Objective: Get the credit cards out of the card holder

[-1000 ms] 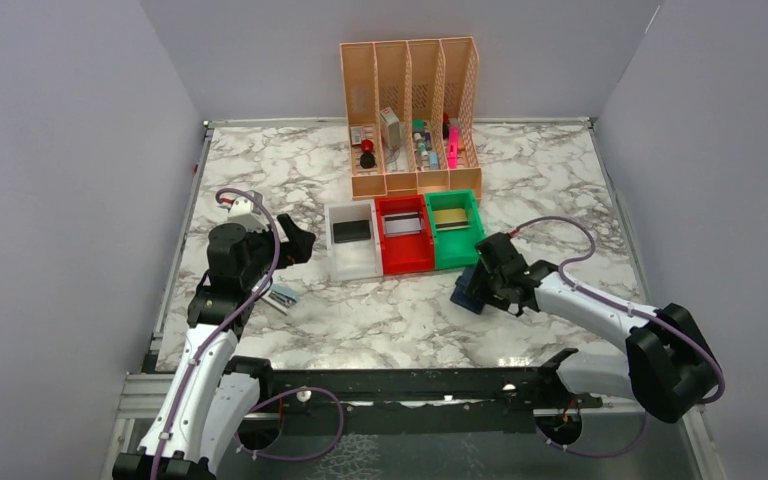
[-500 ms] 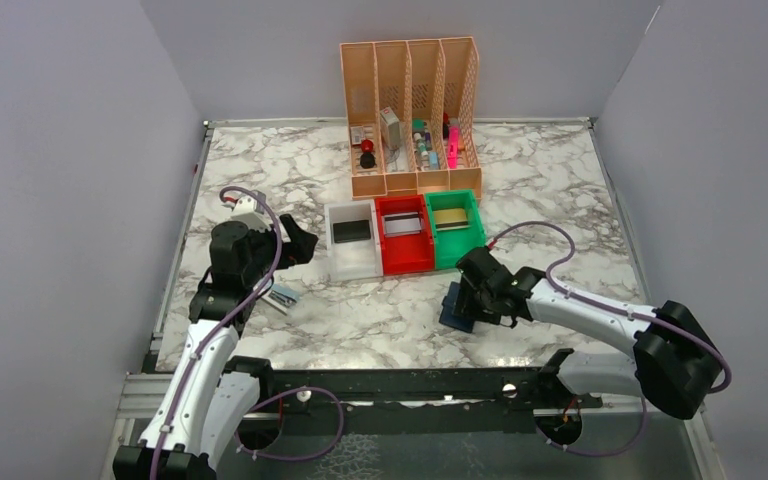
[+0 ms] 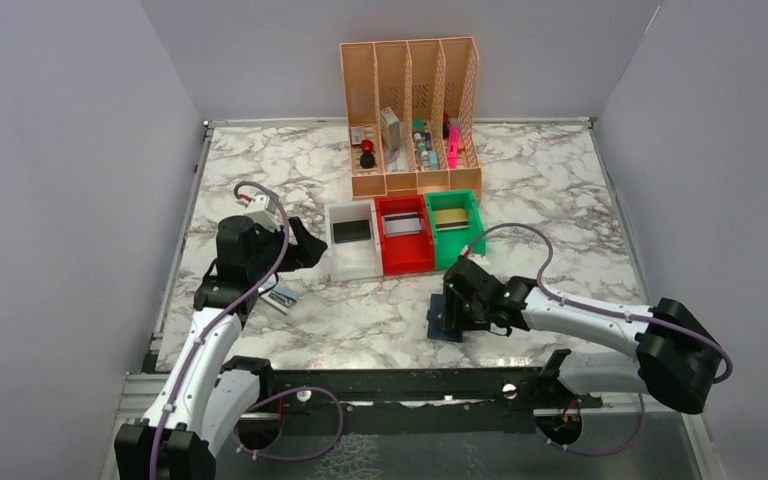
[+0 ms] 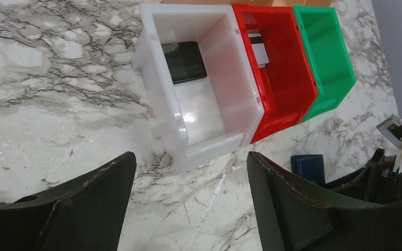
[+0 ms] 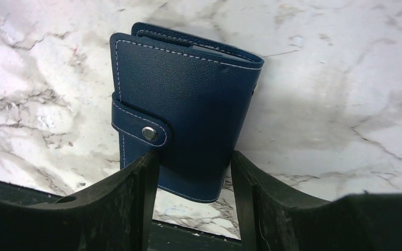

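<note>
So on the left side of the desk [image 3: 560, 180] the left gripper [image 4: 188, 157] hangs wide open with nothing in it, just off the near-left corner of the white bin [image 4: 157, 78]. There's a small flat thing [image 3: 282, 295] on the desk beside that arm, too small to say what. The white bin has a black card [image 4: 186, 61] at its far end, the red bin [image 4: 288, 68] next to it has a silver card [image 4: 259, 49], and the green bin [image 3: 455, 245] has a gold card [image 3: 450, 218]. The orange rack [image 3: 410, 110] stands behind them. The holder [image 5: 183, 104] is near the front edge, in front of the green bin, snapped shut, with the right gripper [image 5: 191, 157] part open over its near end.
</note>
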Robot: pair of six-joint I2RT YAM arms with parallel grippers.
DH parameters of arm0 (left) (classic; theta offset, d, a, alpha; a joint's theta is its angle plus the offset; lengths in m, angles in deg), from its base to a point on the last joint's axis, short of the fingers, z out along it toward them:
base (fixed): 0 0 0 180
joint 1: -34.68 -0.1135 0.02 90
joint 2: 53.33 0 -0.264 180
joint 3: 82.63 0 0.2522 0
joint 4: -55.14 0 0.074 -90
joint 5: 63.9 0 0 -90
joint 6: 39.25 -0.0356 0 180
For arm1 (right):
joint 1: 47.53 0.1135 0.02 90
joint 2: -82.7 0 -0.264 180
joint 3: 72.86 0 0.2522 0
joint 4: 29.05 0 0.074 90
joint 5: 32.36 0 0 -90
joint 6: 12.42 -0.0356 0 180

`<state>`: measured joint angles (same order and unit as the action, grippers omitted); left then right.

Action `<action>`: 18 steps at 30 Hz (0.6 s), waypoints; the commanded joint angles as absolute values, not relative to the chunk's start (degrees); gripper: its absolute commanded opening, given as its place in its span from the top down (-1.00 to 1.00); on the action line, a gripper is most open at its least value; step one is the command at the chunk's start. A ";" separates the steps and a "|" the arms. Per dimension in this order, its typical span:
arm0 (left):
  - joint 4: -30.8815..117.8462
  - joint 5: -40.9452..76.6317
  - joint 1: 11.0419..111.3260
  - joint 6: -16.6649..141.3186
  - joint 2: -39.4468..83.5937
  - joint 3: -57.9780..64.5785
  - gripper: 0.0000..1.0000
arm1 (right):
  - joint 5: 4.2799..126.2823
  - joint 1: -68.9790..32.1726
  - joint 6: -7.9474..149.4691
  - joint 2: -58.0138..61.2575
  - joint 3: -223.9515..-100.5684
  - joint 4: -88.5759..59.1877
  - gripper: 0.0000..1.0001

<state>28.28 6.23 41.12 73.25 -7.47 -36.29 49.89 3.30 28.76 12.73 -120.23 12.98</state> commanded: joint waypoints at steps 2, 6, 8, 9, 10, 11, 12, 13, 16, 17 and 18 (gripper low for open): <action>29.29 -3.14 40.92 71.20 -4.19 -33.66 -0.56 | 51.62 5.85 33.61 11.70 -123.09 9.70 -0.14; 30.43 -8.18 42.04 70.32 -2.51 -32.90 -0.52 | 48.98 7.21 35.28 15.44 -127.28 13.20 -0.21; 31.16 -9.79 44.33 71.21 -1.80 -32.67 -0.52 | 41.59 7.41 31.69 21.64 -128.46 17.30 -0.32; 31.24 -9.19 46.79 71.78 -1.65 -32.47 -0.53 | 38.28 7.42 30.30 24.59 -128.42 17.88 -0.40; 31.20 -7.71 49.60 72.23 -1.73 -32.10 -0.54 | 34.82 7.40 29.37 27.14 -127.68 17.29 -0.48; 31.14 -5.04 53.15 72.77 -2.07 -31.79 -0.55 | 32.64 7.36 28.83 29.57 -126.33 15.86 -0.55; 31.18 -1.73 56.37 73.78 -2.58 -31.81 -0.56 | 31.11 7.40 27.16 31.43 -124.83 14.31 -0.65; 31.33 1.70 60.01 75.06 -3.07 -32.34 -0.56 | 30.51 7.38 27.36 32.80 -122.97 11.37 -0.75; 32.44 11.36 67.96 77.09 -2.38 -34.55 -0.56 | 27.63 7.38 26.47 33.09 -118.59 4.15 -0.98; 32.54 12.53 69.60 77.51 -1.06 -34.51 -0.55 | 26.86 7.35 24.65 31.95 -117.82 3.98 -0.99; 32.78 13.45 71.29 78.17 0.57 -34.20 -0.54 | 26.68 7.32 22.92 30.68 -117.75 4.80 -0.99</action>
